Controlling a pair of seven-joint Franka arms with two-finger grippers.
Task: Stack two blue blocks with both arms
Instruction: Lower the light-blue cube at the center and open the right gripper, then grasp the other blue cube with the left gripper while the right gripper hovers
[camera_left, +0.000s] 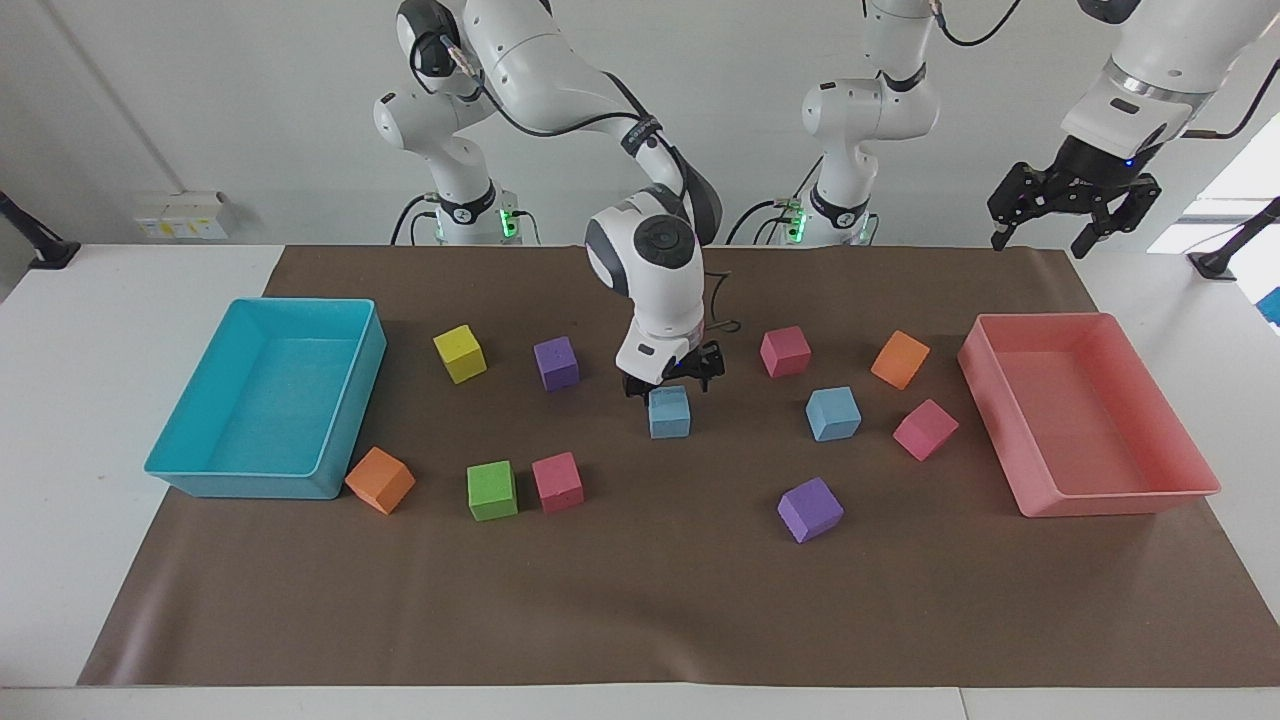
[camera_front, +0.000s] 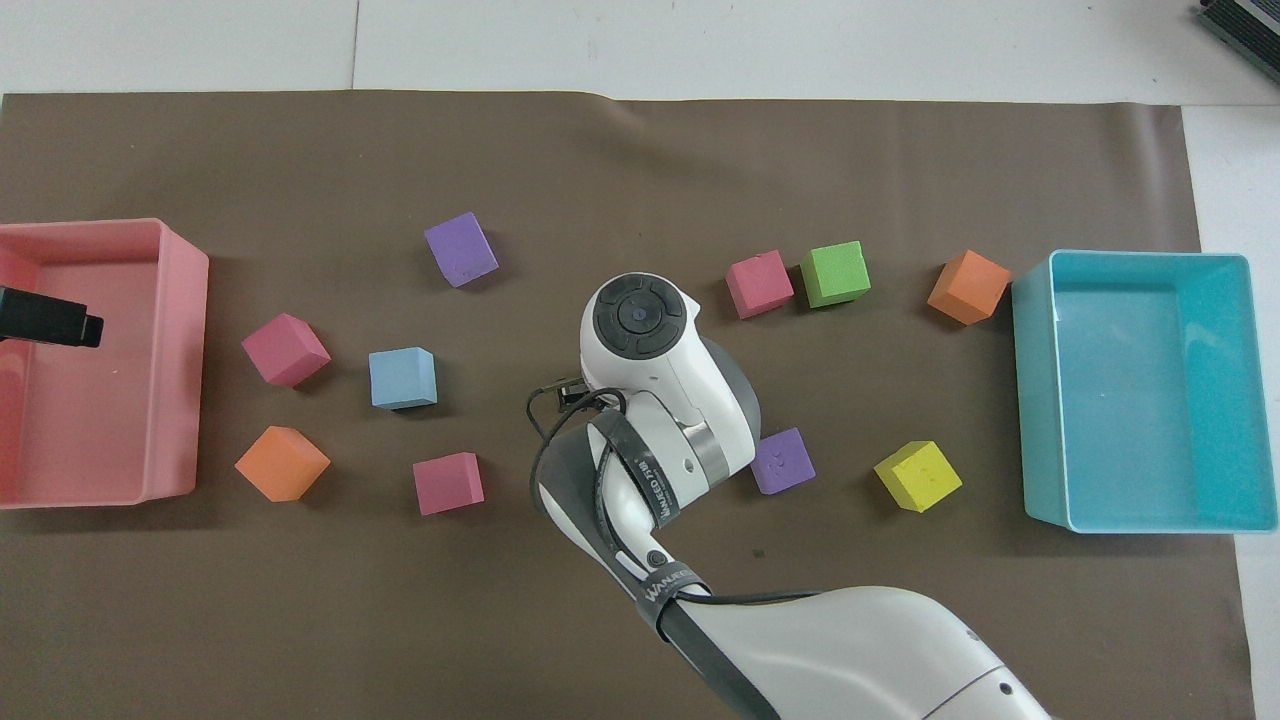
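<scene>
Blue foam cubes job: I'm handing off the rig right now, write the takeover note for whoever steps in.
Right gripper: open, just above the small sky-blue foam cube at mid-mat, not holding it.
Left gripper: open, waiting in the air over the pink plastic tray.
Second sky-blue foam cube: flat on the brown mat, toward the left arm's end, beside a pink foam cube.
Done: one blue cube sits at mid-mat, free of the gripper.
Left: pick up the second blue cube, likely with the left arm, and set it on the mid-mat cube.
</scene>
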